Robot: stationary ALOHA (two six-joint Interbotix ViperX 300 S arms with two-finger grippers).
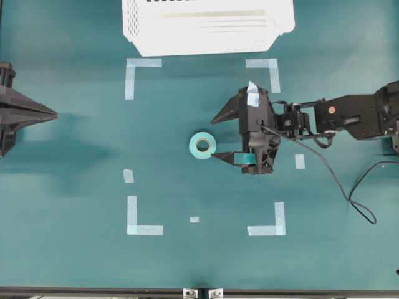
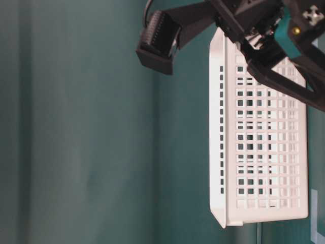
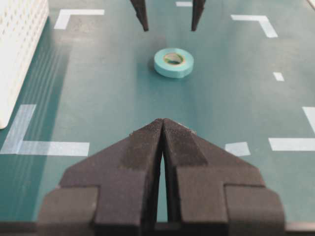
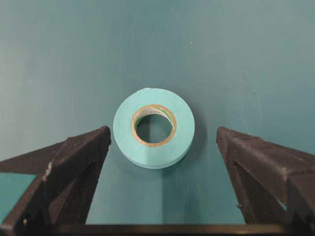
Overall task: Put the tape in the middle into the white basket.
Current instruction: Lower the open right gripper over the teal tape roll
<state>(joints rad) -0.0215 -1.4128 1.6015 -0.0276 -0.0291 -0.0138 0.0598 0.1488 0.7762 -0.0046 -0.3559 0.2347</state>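
The tape (image 1: 202,145), a small light-teal ring with a tan core, lies flat in the middle of the green table. My right gripper (image 1: 213,138) is open, its fingertips on either side of the tape's near edge and apart from it. In the right wrist view the tape (image 4: 153,128) sits just ahead of and between the tips of the open gripper (image 4: 163,133). My left gripper (image 1: 53,114) is shut and empty at the far left; its left wrist view (image 3: 162,121) shows the tape (image 3: 173,62) ahead of it. The white basket (image 1: 209,28) stands at the table's far edge.
Pale-blue corner marks (image 1: 142,73) frame a square round the tape, with small strips (image 1: 300,161) nearby. A black cable (image 1: 349,187) trails from the right arm. The basket's slotted side (image 2: 264,137) shows at the right of the table-level view and its wall (image 3: 19,49) shows at the left of the left wrist view.
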